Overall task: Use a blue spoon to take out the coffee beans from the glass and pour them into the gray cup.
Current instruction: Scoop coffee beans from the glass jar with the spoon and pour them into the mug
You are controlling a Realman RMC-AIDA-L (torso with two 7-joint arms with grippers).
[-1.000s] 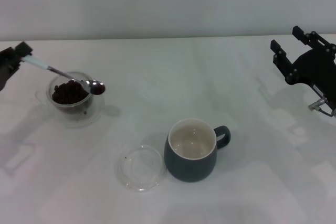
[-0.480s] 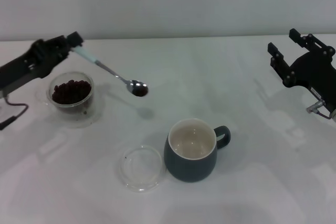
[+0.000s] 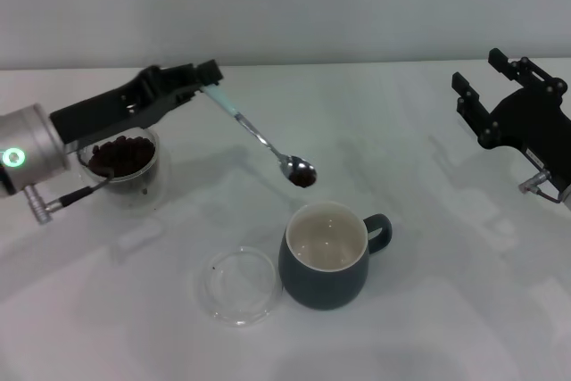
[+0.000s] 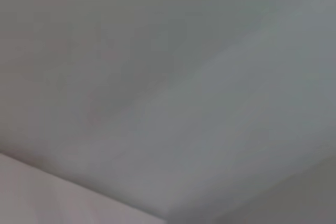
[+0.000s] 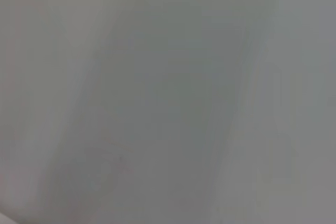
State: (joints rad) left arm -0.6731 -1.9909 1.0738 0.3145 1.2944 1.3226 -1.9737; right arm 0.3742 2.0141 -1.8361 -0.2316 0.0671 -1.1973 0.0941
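In the head view my left gripper [image 3: 203,76] is shut on the pale-blue handle of the blue spoon [image 3: 257,136]. The spoon slants down to the right and its metal bowl holds a few coffee beans [image 3: 303,178] in the air, just behind the rim of the gray cup [image 3: 326,256]. The cup stands upright with a cream inside and looks empty. The glass [image 3: 123,163] with a heap of dark beans stands at the left, partly hidden behind my left arm. My right gripper [image 3: 501,100] hovers open and empty at the far right. The wrist views show only blurred grey.
A flat clear glass saucer [image 3: 239,285] lies on the white table [image 3: 428,310] just left of the gray cup. A grey wall runs along the back edge of the table.
My left arm has swung right from the glass, carrying the spoon with beans from over the glass to just behind the gray cup. The right arm has barely moved.
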